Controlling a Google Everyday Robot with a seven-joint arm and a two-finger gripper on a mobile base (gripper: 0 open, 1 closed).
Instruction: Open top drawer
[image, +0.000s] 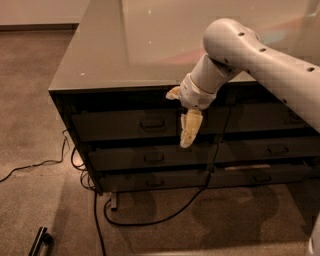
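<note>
The top drawer (120, 126) is the dark grey front just under the cabinet's top, at the left of the row, and it sits flush with the cabinet face. Its small loop handle (152, 123) is at the panel's centre. My gripper (189, 131) hangs pointing downward in front of this drawer's right end, a short way right of the handle and slightly lower. The white arm (260, 55) reaches in from the upper right over the cabinet top.
Two slimmer drawers (150, 158) lie below, and more drawers (270, 149) fill the right column. The glossy cabinet top (150, 45) spans the upper view. Black cables (100, 220) trail over the floor, and a dark bar (40, 240) lies bottom left.
</note>
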